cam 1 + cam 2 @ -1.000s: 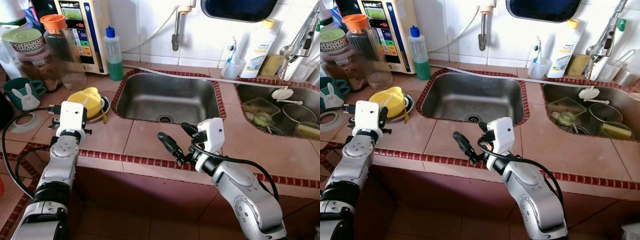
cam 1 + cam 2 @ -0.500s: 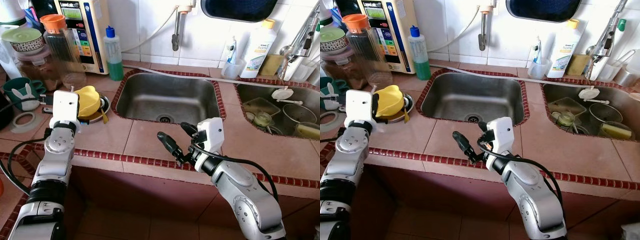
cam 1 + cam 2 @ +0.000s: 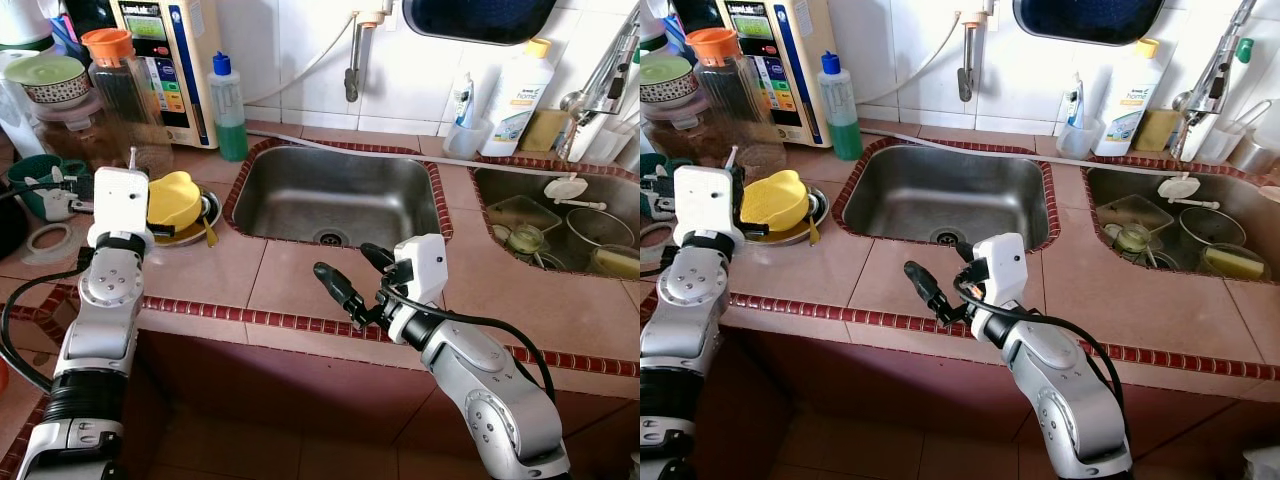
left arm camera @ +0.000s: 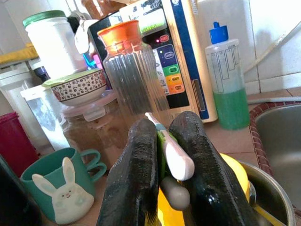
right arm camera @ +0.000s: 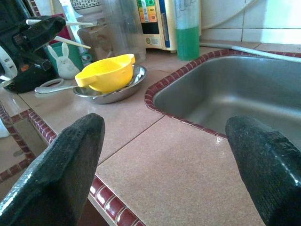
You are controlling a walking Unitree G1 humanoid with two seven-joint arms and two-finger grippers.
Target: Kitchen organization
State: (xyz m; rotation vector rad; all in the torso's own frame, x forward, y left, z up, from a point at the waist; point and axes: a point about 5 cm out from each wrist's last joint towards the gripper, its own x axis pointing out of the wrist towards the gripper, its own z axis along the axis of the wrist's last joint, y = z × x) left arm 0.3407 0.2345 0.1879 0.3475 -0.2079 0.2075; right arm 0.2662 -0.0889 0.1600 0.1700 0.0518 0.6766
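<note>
My left gripper (image 4: 162,136) is shut on a white toothbrush (image 4: 175,159) with a green stripe, held roughly level between its fingers. It hovers at the counter's left, between the green bunny mug (image 4: 61,188) and the yellow bowl (image 3: 175,198), which lies in a steel plate (image 3: 207,218). In the right wrist view, the left gripper (image 5: 44,26) has the white stick poking out on both sides. My right gripper (image 3: 347,267) stands open and holds nothing, just above the tile in front of the left sink (image 3: 335,195).
Along the back left stand a ribbed jar with an orange lid (image 3: 118,85), a water purifier (image 3: 170,60) and a green soap bottle (image 3: 228,105). The right sink (image 3: 560,225) holds dishes. A detergent bottle (image 3: 518,95) stands by the wall. The counter's red tile edge (image 3: 260,320) runs along the front.
My left arm has risen, staying between the bunny mug and the steel plate. The right arm has hardly moved.
</note>
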